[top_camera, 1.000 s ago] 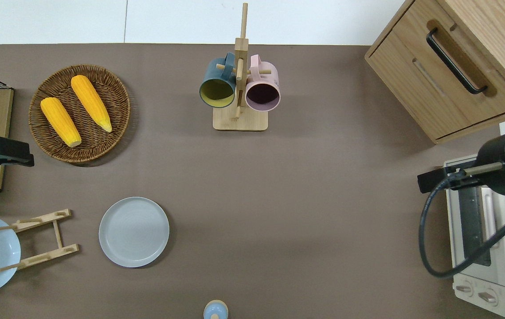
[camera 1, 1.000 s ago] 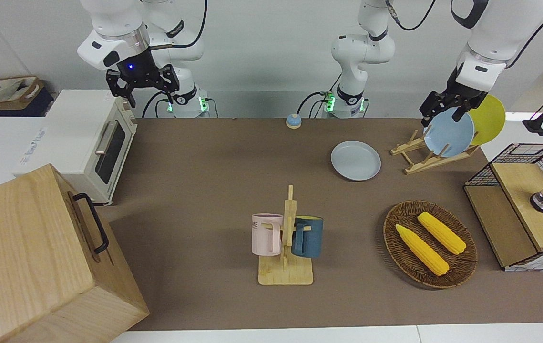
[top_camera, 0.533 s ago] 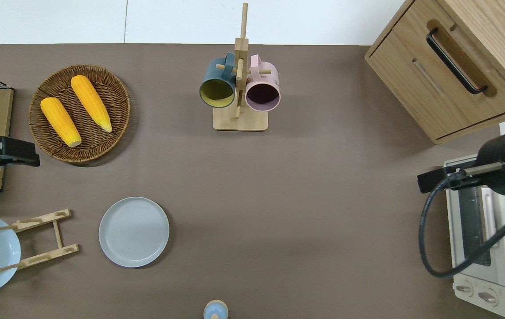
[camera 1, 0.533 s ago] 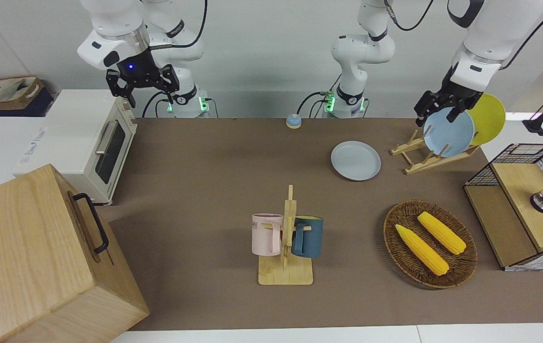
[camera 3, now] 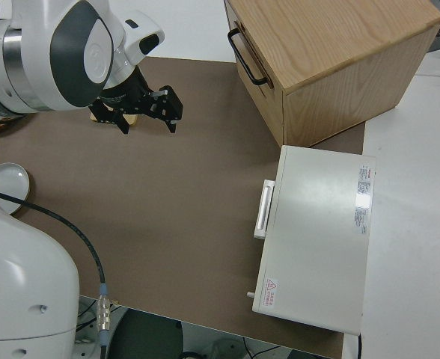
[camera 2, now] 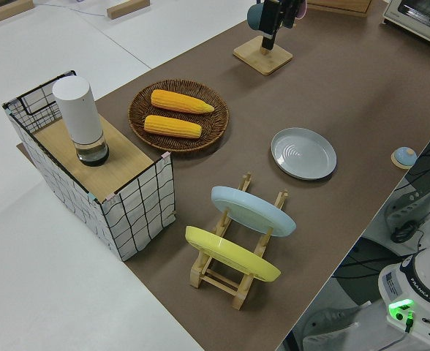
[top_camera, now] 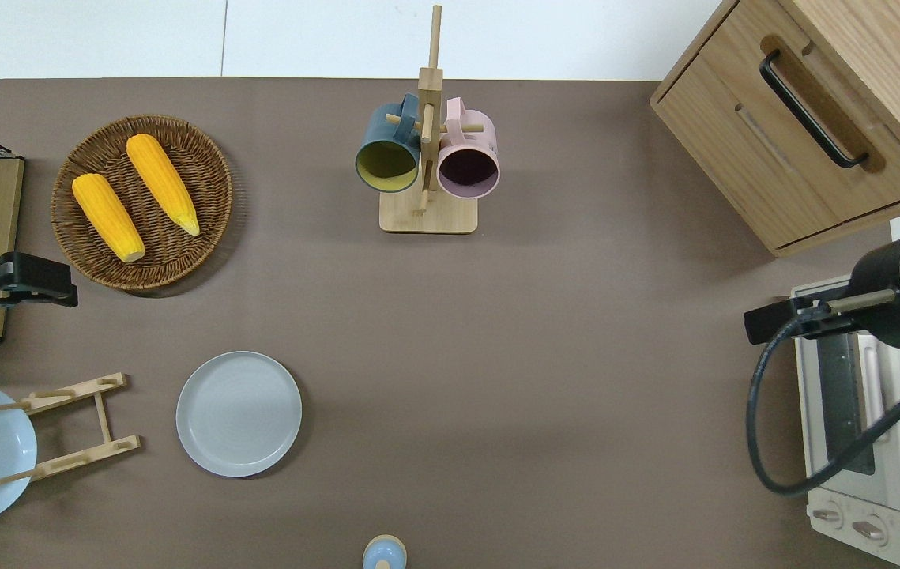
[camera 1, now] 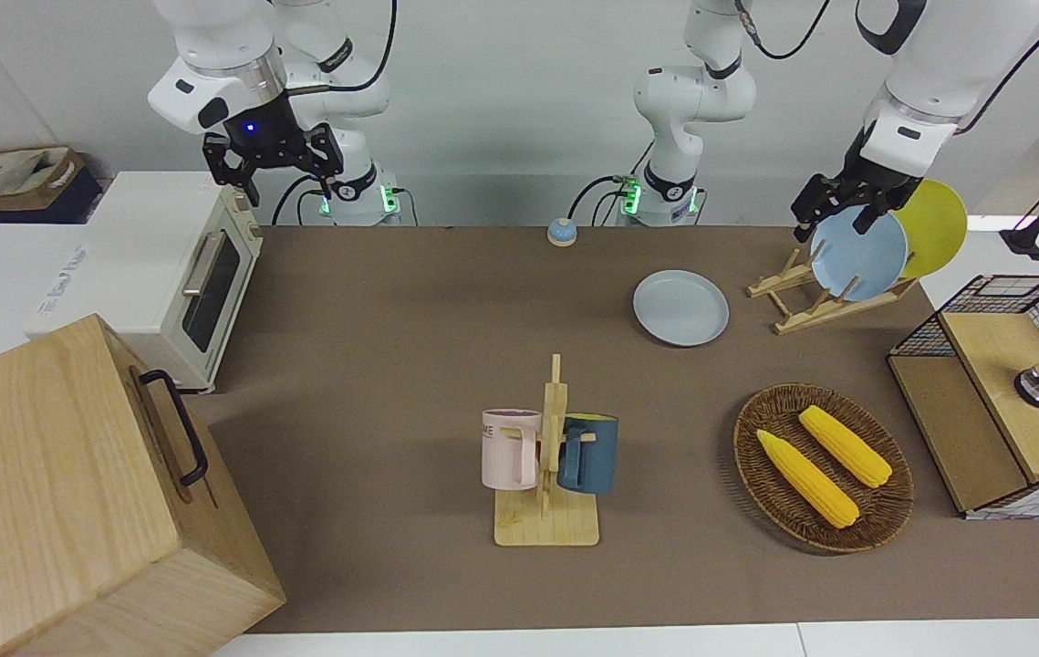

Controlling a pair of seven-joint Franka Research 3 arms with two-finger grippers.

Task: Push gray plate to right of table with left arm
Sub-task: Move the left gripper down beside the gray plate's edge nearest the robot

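The gray plate (camera 1: pixel 680 307) lies flat on the brown table (camera 1: pixel 391 365), toward the left arm's end and beside the wooden plate rack; it also shows in the overhead view (top_camera: pixel 239 413) and the left side view (camera 2: pixel 303 153). My left gripper (camera 1: pixel 836 219) hangs in the air, well apart from the plate. In the overhead view it (top_camera: pixel 62 283) is over the table's edge strip between the wicker basket and the wire-sided box. My right gripper (camera 1: pixel 273 169) is parked, open and empty.
A rack (camera 1: pixel 811 297) holds a sky-blue plate (camera 1: pixel 858 254) and a yellow plate (camera 1: pixel 934 228). A wicker basket (camera 1: pixel 756 415) holds two corn cobs. A mug stand (camera 1: pixel 546 520), a small bell (camera 1: pixel 561 232), a toaster oven (camera 1: pixel 172 274), a wooden cabinet (camera 1: pixel 72 493) and a wire-sided box (camera 1: pixel 1002 392) are also there.
My left gripper has drifted a little toward the table's middle and slightly up. The gray plate and the right arm have not moved.
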